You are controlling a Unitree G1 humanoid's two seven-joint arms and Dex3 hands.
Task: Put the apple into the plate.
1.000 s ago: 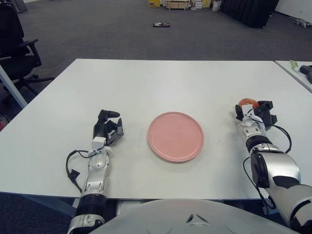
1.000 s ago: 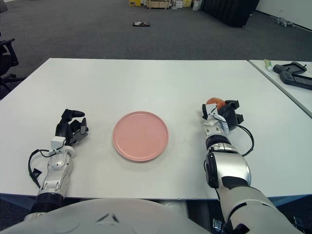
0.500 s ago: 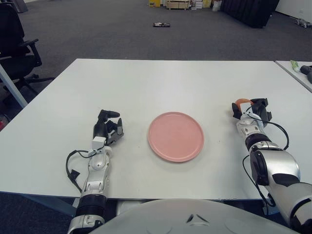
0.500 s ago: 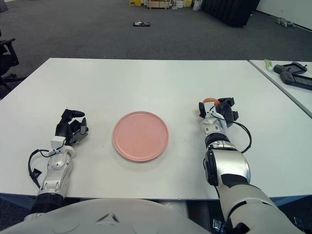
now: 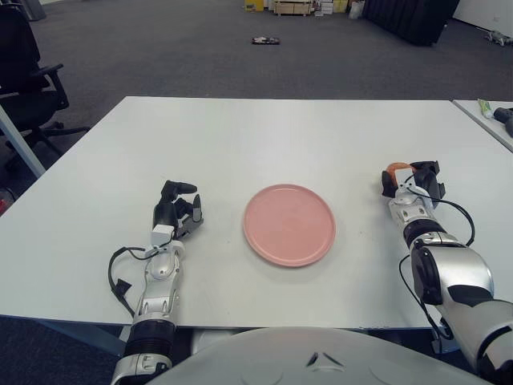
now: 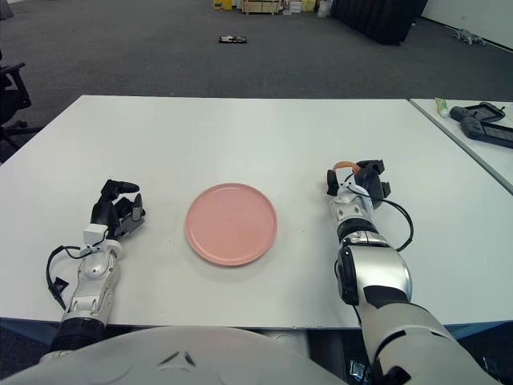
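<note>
Matt pink plate (image 5: pixel 288 224) on smooth white table (image 5: pixel 264 136)

A round pink plate (image 6: pixel 232 223) is sitting near the middle of the big white table (image 6: pixel 240 136). The robot's right hand (image 6: pixel 353 181) is showing to the right of the plate, well apart from it, with its dark fingers (image 6: pixel 375 170) curling around a small orange-red apple (image 6: pixel 346 165) that is only peeking out at the top. The robot's left hand (image 6: pixel 116 212) is showing to the left of the plate, with its fingers curling in and holding nothing.
</note>
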